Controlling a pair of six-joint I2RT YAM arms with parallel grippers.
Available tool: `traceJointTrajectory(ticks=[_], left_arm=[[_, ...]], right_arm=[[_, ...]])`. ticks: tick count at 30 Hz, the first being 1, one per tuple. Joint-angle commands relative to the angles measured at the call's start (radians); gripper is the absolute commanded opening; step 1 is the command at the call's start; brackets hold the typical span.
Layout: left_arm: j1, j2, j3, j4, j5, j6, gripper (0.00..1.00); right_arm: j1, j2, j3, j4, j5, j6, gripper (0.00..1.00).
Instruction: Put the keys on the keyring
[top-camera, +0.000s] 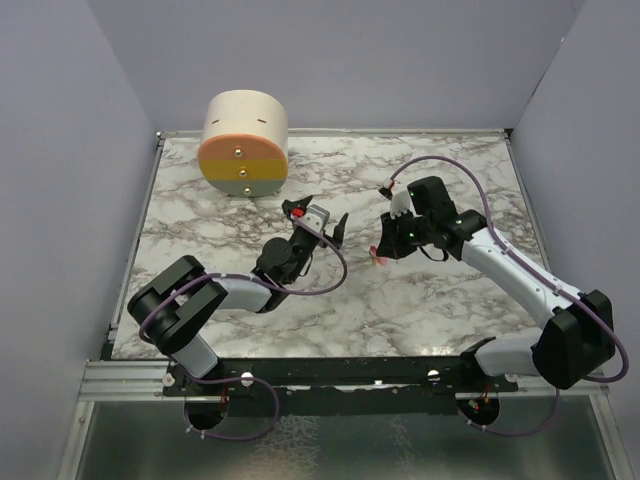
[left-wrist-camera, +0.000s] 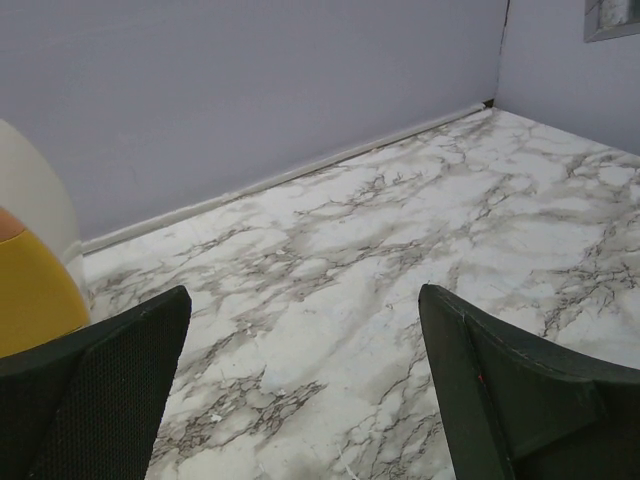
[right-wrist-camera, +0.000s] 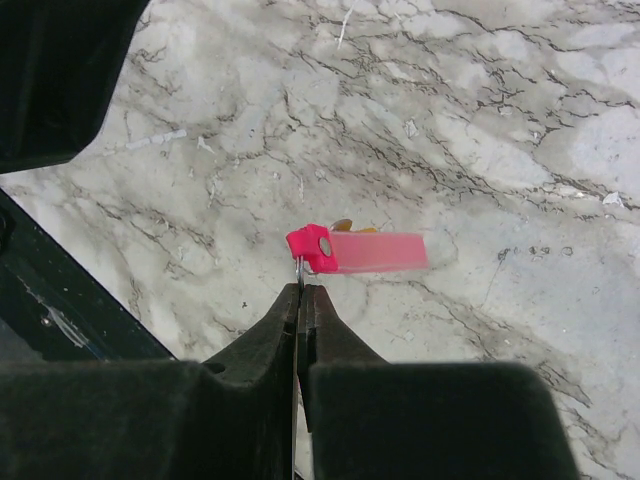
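Keyring (right-wrist-camera: 370, 252), flat pink strap, pinched by right end effector (right-wrist-camera: 299, 292); left end effector (left-wrist-camera: 305, 300) wide.

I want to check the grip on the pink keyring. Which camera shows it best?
The right wrist view: the keyring lies close at centre, its ring end pinched in the shut right end effector. The top external view shows it only as a pink speck at that end effector; the left wrist view shows none of it.

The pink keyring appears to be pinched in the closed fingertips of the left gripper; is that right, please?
Not quite: the right gripper, not the left, pinches the pink keyring in its closed fingertips, as the right wrist view shows. The left gripper stands open and empty.
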Motion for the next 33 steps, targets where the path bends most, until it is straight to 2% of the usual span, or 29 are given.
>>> traceJointTrajectory(ticks=[1, 11, 17, 23, 25, 32, 33], left_arm=[[-0.001, -0.054, -0.042, -0.017, -0.021, -0.032, 0.99], [-0.002, -0.029, -0.105, 0.050, 0.295, -0.033, 0.96], [-0.002, -0.002, -0.055, 0.017, 0.503, -0.096, 0.92], [-0.002, 0.025, -0.002, -0.048, 0.610, -0.096, 0.87], [-0.002, 0.033, 0.015, -0.076, 0.642, -0.093, 0.83], [0.021, 0.039, 0.033, -0.102, 0.731, -0.114, 0.58], [0.030, 0.039, 0.034, -0.101, 0.748, -0.124, 0.57]], right_arm=[[0.004, 0.009, 0.039, -0.019, 0.026, -0.015, 0.01], [0.004, 0.049, 0.054, 0.066, -0.050, 0.004, 0.01], [0.004, 0.070, 0.067, 0.061, -0.045, -0.037, 0.01], [0.005, 0.067, 0.080, 0.054, -0.044, -0.058, 0.01], [0.005, 0.060, 0.082, 0.054, -0.046, -0.068, 0.01], [0.005, 0.036, 0.085, 0.039, -0.047, -0.100, 0.01], [0.004, 0.030, 0.080, 0.041, -0.051, -0.102, 0.01]])
